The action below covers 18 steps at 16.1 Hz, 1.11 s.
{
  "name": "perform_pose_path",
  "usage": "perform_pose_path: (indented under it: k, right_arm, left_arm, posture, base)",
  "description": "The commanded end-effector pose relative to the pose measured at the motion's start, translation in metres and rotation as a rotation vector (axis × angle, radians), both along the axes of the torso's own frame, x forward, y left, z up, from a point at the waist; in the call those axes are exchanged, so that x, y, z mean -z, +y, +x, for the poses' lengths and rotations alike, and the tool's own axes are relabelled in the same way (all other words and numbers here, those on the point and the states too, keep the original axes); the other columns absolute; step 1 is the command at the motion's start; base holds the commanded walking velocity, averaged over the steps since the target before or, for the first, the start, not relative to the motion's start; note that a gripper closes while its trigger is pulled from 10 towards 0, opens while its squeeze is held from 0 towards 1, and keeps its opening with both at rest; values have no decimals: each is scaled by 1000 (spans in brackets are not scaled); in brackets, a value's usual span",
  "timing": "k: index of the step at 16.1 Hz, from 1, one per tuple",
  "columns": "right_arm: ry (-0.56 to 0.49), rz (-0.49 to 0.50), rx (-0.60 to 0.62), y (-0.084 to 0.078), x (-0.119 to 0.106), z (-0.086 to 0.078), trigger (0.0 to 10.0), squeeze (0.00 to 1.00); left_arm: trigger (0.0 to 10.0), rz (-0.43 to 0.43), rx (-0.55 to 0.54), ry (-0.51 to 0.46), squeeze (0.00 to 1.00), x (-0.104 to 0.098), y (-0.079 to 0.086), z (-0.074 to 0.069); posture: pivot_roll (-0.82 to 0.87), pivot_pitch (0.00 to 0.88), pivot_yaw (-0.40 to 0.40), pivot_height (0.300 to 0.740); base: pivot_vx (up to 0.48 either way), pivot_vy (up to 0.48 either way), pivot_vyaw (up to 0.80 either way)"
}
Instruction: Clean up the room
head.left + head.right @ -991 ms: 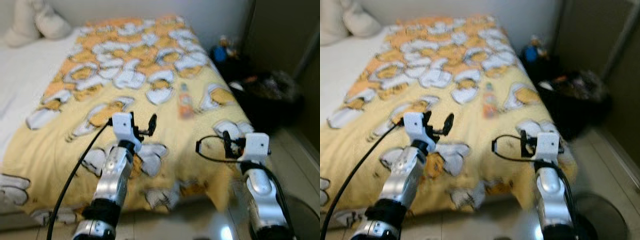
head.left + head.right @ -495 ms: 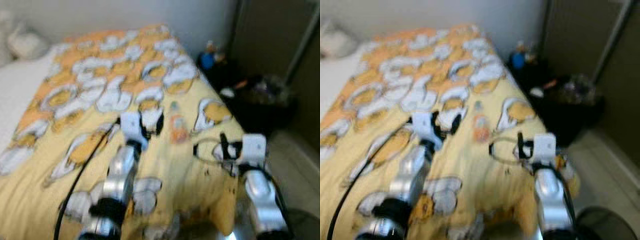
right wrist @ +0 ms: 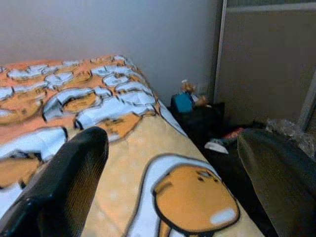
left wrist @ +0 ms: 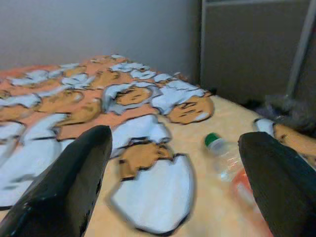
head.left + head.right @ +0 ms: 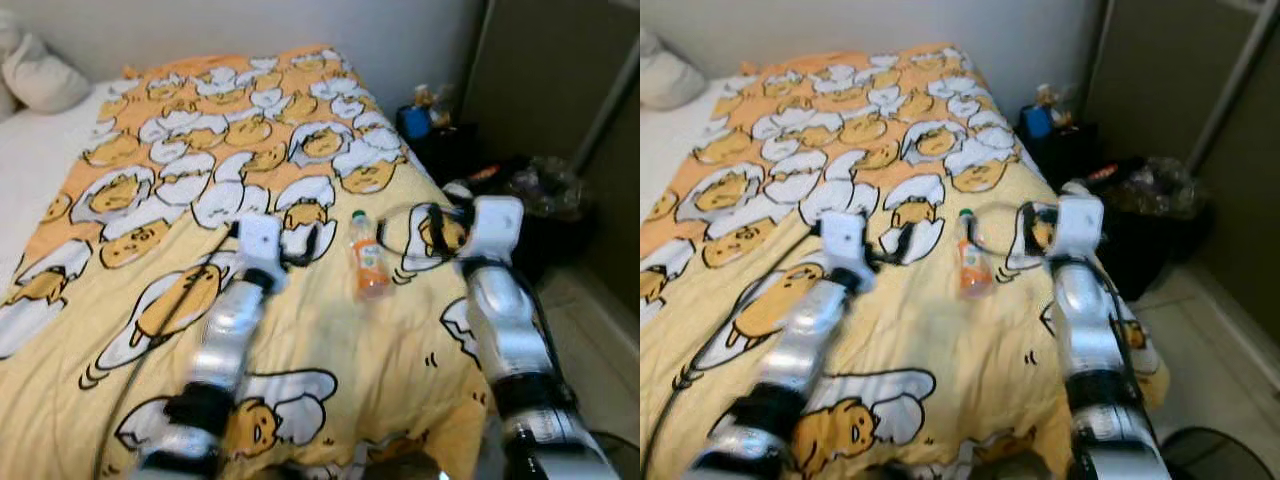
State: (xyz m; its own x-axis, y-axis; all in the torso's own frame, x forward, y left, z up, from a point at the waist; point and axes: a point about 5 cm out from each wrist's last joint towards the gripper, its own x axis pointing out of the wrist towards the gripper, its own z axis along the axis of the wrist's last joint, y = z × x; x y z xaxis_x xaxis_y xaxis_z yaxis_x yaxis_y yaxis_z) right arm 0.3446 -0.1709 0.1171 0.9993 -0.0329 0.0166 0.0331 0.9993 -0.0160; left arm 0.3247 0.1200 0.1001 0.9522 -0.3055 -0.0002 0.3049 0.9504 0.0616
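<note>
Both grippers, left (image 5: pixel 300 243) and right (image 5: pixel 428 226), now hover spread and empty over the blanket (image 5: pixel 150 330), closer than a second ago to the bottle (image 5: pixel 368 268) lying between them; pickup looks imminent.

— What is spread over the bed?
— A yellow and orange blanket (image 5: pixel 330 330), printed with cartoon eggs in cracked white shells, is laid across it. A white sheet (image 5: pixel 30 150) is left uncovered along the far left, and a pale pillow (image 5: pixel 45 80) is set at the head, against the grey wall (image 5: pixel 250 25).

— And beside the bed?
— A small blue object (image 5: pixel 415 120) is seen by the wall; what it is cannot be told. Near it a black bin (image 5: pixel 545 195) is stuffed with crumpled clear plastic. A dark panel (image 5: pixel 550 70) is stood behind, and pale floor (image 5: pixel 590 320) is seen below.
</note>
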Motion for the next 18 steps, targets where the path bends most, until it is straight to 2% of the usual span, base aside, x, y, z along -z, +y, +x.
perform_pose_path:
  k: [1, 3, 5, 7, 9, 11, 12, 14, 16, 18]
  right_arm:
    - [109, 20, 0, 3, 12, 7, 10000, 0]
    - [190, 40, -28, 12, 12, 21, 10000, 0]
    - [207, 33, -33, 15, 9, 26, 10000, 0]
    - [215, 20, -31, 14, 6, 31, 10000, 0]
    - [227, 11, -58, 21, 3, 37, 10000, 0]
    - [243, -18, -131, 39, -1, 40, 10000, 0]
    - [251, -33, -158, 45, -2, 42, 10000, 0]
    - [299, 3, -135, 49, 3, 41, 10000, 0]
    - [303, 12, -94, 52, 4, 41, 10000, 0]
    - [278, 15, -62, 50, 1, 42, 10000, 0]
  left_arm:
    - [10000, 65, 68, 23, 0, -7, 9, 2]
    - [10000, 164, 153, 69, 0, -18, 39, -5]
    - [10000, 184, 236, 100, 0, -24, 42, -19]
    - [10000, 164, 369, 134, 0, -38, 38, -48]
    - [10000, 155, 455, 180, 0, -46, 36, -76]
    - [10000, 89, 434, 215, 0, -47, 34, -92]
    - [10000, 93, 418, 227, 0, -48, 35, -96]
    - [10000, 107, 429, 288, 0, -44, 32, -115]
    - [10000, 105, 420, 329, 0, -48, 36, -131]
    - [10000, 108, 405, 343, 0, -48, 40, -136]
  posture:
    - [-148, 0, 92, 740]
    - [-75, 0, 92, 740]
    - [-39, 9, 91, 740]
    - [37, 74, 90, 740]
    - [100, 127, 84, 740]
    - [117, 151, 86, 740]
    - [126, 169, 93, 740]
    - [189, 222, 116, 740]
    - [235, 249, 131, 740]
    - [247, 254, 128, 740]
  base:
    - [0, 0, 0]
    - [0, 0, 0]
    - [0, 0, 0]
    - [0, 0, 0]
    - [0, 0, 0]
    - [0, 0, 0]
    - [0, 0, 0]
    - [0, 0, 0]
    - [0, 0, 0]
    - [0, 0, 0]
